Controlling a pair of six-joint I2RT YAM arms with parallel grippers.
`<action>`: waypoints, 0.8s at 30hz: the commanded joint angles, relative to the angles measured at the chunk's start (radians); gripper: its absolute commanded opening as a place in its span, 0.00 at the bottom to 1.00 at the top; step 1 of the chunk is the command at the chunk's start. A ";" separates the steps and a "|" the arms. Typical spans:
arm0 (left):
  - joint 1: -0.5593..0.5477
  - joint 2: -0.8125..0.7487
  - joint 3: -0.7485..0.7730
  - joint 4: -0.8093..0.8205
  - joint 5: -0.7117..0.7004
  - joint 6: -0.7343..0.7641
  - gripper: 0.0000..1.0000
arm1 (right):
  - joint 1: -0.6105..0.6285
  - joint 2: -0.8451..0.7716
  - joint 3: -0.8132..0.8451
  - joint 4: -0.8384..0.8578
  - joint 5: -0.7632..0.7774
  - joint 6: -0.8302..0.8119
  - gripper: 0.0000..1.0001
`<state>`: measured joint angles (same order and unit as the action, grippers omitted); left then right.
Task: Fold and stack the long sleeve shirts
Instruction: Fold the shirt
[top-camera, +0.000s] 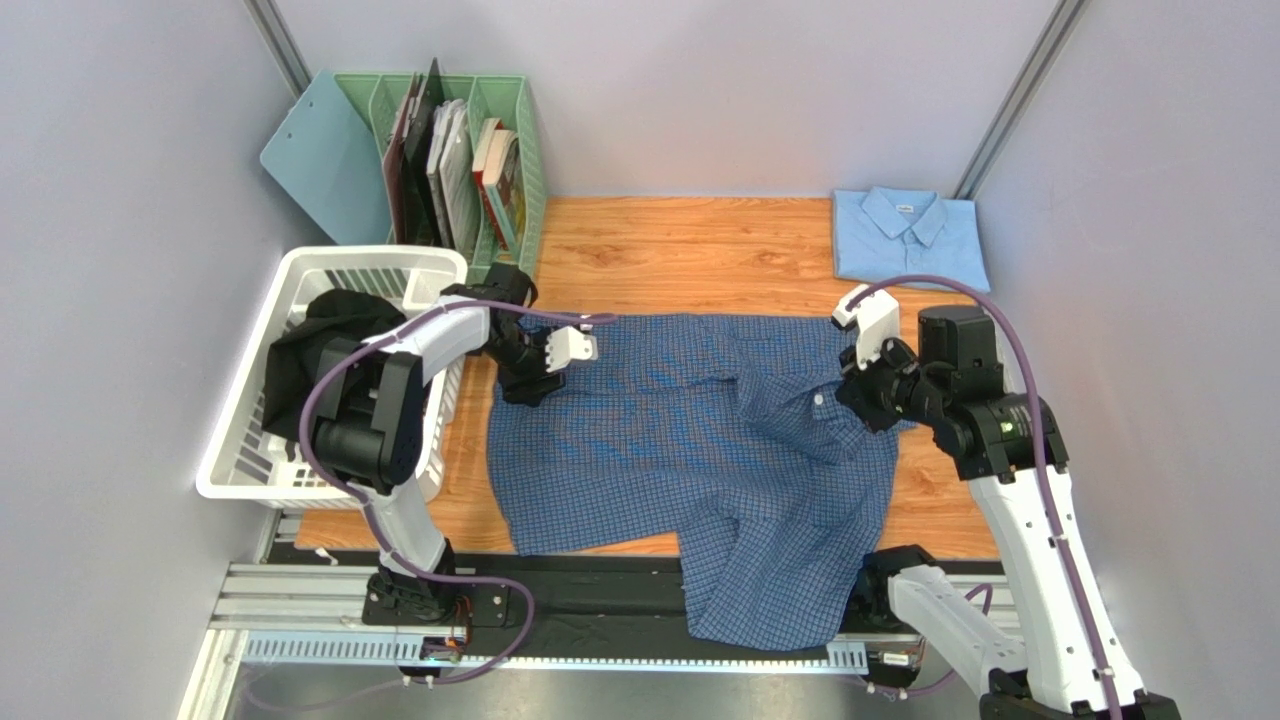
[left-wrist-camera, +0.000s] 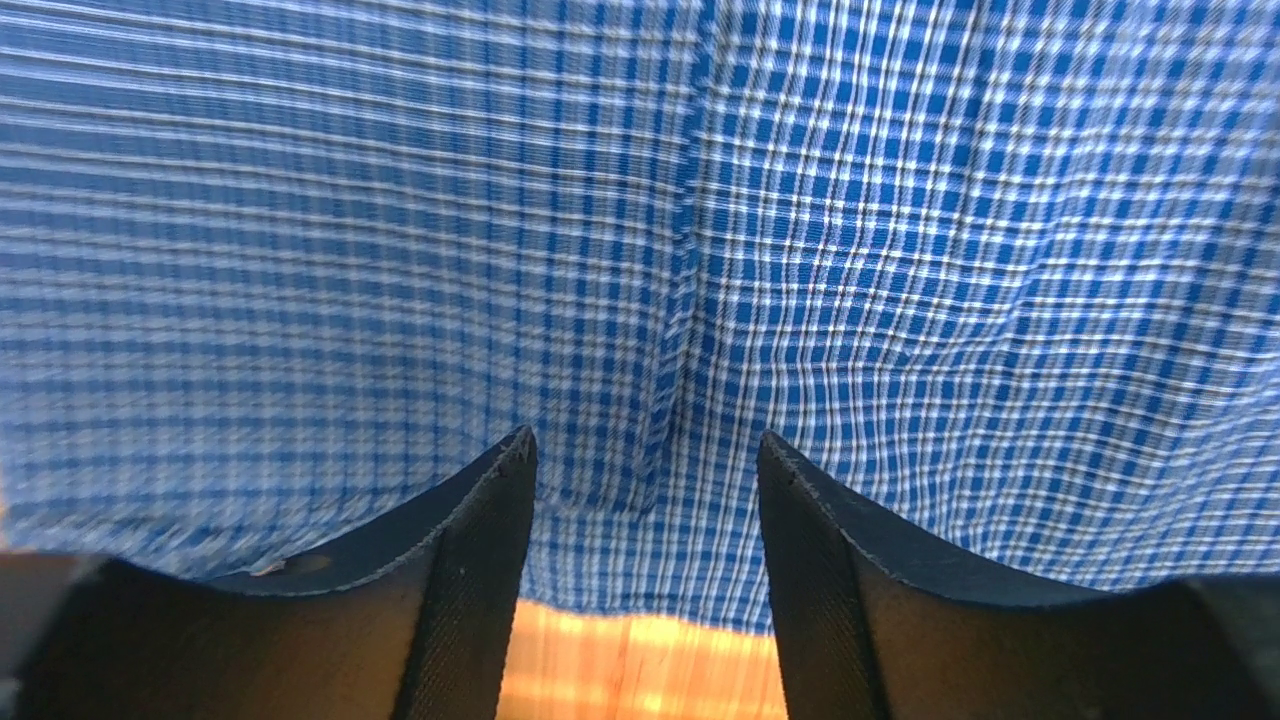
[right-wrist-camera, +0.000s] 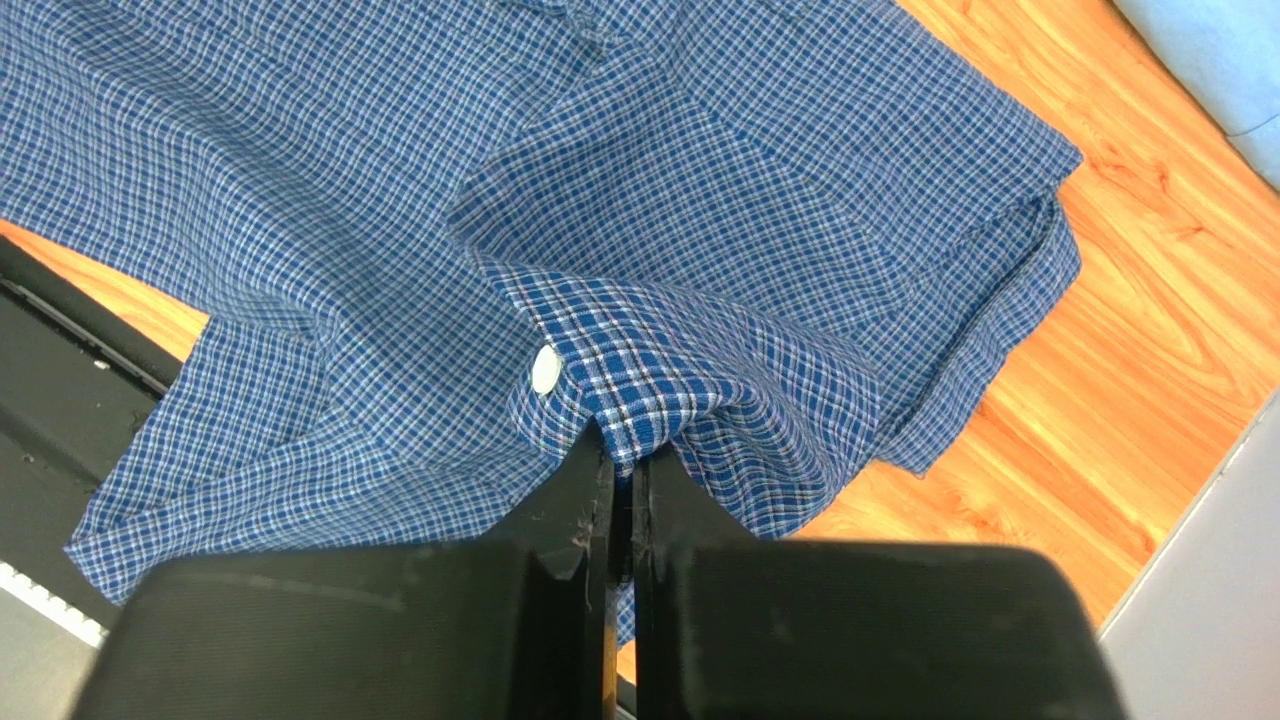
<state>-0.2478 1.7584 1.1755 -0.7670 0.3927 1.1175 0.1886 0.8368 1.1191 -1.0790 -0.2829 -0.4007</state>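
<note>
The mid-blue checked long sleeve shirt (top-camera: 691, 450) lies spread over the wooden table (top-camera: 706, 255), one part hanging over the near edge. My left gripper (top-camera: 544, 365) hovers open at its left edge; in the left wrist view its fingers (left-wrist-camera: 481, 510) stand apart over the checked cloth (left-wrist-camera: 646, 240), nothing between them. My right gripper (top-camera: 860, 393) is shut on a cuff of the checked shirt (right-wrist-camera: 661, 383), lifted high, with a white button (right-wrist-camera: 546, 369) beside the fingertips. The pale sky-blue shirt (top-camera: 909, 234) lies folded at the back right.
A white laundry basket (top-camera: 256, 435) holding dark clothing (top-camera: 323, 353) stands at the left table edge. Behind it is a green file rack (top-camera: 511, 113) with books and a clipboard (top-camera: 323, 150). A black rail (top-camera: 601, 585) runs along the near edge.
</note>
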 joint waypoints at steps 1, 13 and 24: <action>-0.005 0.048 0.033 0.009 -0.046 0.047 0.60 | 0.003 0.033 0.080 0.070 0.018 -0.036 0.00; -0.008 0.038 0.052 -0.038 -0.080 0.091 0.09 | 0.003 0.099 0.163 0.038 0.022 -0.095 0.00; -0.004 -0.097 0.036 -0.124 -0.020 0.117 0.29 | 0.008 0.073 0.205 -0.095 -0.071 -0.176 0.00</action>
<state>-0.2539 1.7279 1.2007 -0.8349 0.3099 1.2198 0.1886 0.9131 1.3220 -1.1294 -0.2783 -0.5255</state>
